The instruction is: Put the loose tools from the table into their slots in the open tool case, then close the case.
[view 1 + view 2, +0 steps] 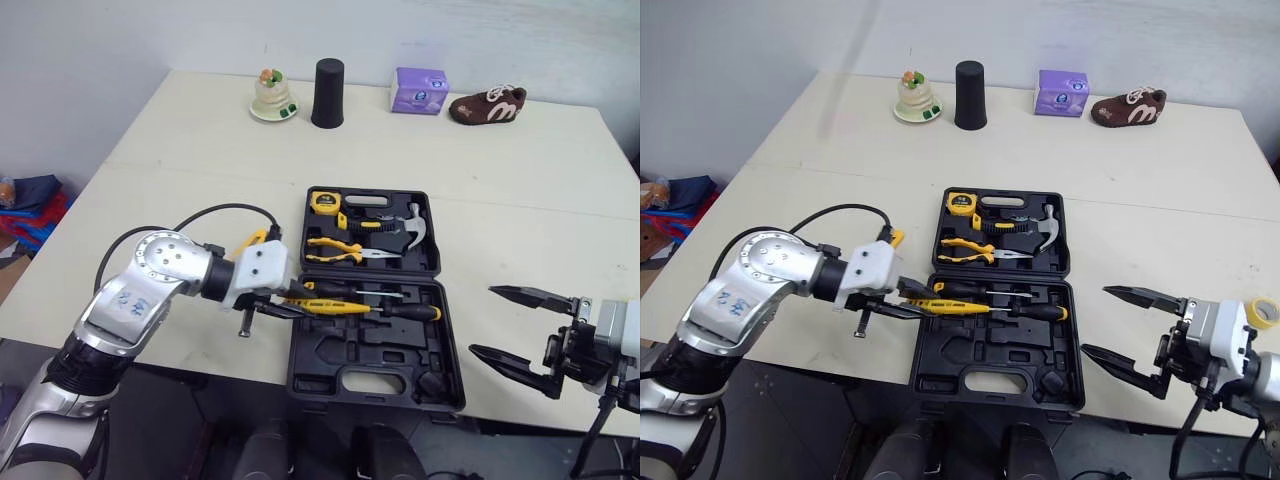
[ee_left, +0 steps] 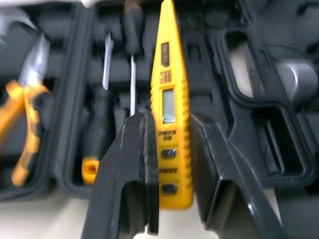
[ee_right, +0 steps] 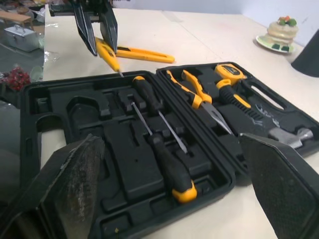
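Yellow tester pen clamped in left end effector, over tool case.

Black tool case, yellow tester pen, yellow-handled pliers, cream table, purple box, brown shoe with white markings

Left arm: I logged it bent at the elbow, forearm level and reaching toward the robot's right.
Left pincer: fingers clamped on a yellow tester pen, gripped near its butt end.
Right arm: I noted it low on the right side, wrist aimed inward.
Right pincer: I recorded the fingers spread wide apart, one above the other.
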`<action>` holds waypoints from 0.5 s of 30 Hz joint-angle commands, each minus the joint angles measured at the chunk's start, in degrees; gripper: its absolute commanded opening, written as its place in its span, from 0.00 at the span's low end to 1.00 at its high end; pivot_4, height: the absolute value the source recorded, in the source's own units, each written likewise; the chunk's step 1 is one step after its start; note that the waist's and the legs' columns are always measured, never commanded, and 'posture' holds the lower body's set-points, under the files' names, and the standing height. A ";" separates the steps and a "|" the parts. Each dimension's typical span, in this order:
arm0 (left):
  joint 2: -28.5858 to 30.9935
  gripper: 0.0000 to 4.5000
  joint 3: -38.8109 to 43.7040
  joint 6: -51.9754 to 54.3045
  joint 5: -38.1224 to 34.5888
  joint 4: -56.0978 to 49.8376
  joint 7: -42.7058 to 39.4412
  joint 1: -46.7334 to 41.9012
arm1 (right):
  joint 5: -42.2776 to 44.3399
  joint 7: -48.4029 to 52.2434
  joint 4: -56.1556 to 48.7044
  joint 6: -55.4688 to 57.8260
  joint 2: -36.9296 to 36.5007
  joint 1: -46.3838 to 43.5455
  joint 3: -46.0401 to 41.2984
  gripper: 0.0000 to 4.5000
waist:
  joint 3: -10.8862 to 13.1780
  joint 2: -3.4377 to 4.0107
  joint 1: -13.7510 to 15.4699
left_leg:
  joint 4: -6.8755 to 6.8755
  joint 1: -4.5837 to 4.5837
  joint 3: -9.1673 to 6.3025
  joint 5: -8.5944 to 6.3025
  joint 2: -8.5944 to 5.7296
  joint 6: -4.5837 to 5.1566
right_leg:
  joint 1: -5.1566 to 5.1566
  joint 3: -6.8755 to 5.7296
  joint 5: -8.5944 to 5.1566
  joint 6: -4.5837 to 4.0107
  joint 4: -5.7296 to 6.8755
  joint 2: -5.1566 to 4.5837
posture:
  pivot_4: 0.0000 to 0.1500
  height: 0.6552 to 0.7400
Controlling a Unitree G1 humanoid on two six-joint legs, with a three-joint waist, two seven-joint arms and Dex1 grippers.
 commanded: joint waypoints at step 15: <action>-4.12 0.11 -11.45 10.53 9.63 -1.07 3.94 -6.34 | 0.76 -6.63 -8.35 3.10 0.30 -0.93 -0.48 1.00 | 0.00 0.00 0.16 | 0.07 -0.06 -0.07 0.04 -0.03 0.03 | 0.01 -0.01 0.00 0.00 0.00 -0.04 | 1.00 0.93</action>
